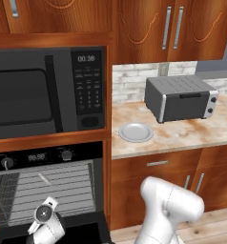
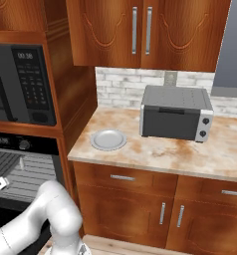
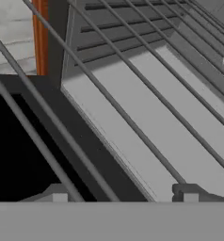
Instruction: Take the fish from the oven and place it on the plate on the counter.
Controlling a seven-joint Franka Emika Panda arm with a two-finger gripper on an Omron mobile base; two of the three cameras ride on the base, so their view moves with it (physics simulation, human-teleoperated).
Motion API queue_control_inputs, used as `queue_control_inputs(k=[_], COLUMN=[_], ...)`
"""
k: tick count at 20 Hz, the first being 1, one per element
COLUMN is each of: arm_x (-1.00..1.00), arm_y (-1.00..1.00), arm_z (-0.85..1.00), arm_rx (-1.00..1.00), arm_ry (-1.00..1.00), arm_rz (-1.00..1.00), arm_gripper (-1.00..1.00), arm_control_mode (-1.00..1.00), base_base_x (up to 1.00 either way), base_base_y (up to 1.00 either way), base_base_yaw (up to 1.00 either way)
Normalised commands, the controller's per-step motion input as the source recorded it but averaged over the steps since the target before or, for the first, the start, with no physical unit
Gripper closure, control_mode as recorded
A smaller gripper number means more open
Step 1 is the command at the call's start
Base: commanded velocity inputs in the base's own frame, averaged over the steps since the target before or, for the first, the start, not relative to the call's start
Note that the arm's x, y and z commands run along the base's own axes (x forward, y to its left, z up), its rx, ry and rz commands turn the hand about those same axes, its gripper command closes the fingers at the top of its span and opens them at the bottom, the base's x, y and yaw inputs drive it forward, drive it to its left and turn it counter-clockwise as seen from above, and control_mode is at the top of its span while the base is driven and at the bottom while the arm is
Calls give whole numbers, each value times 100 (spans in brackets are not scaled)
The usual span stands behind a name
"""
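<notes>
Standing open below the microwave (image 1: 48, 90), the oven (image 1: 48, 190) with its wire racks (image 1: 53, 188) bared. Running right of the oven, the counter (image 1: 182, 131), bearing a grey toaster oven (image 1: 180, 97) toward its back. Sitting on the counter just right of the oven and apart from the toaster oven, the plate (image 1: 135, 132), bare. Lying on a rack inside the oven, the slim fish (image 1: 44, 178). Reaching low at the oven mouth, the gripper (image 3: 123, 195), fingertips (image 3: 189, 194) set wide, holding nothing.
</notes>
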Motion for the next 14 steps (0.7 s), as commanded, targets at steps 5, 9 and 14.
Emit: queue_control_inputs(k=[5, 9, 14], arm_x=[-95, -100, -92], arm_y=[-2, -1, -12], arm_z=[-50, -71, -95], arm_rx=[6, 5, 1], arm_ry=[29, 20, 10], arm_rz=[0, 0, 0], arm_gripper=[100, 100, 100], arm_control_mode=[-100, -100, -100], base_base_x=[0, 0, 0], base_base_y=[0, 0, 0], base_base_yaw=[0, 0, 0])
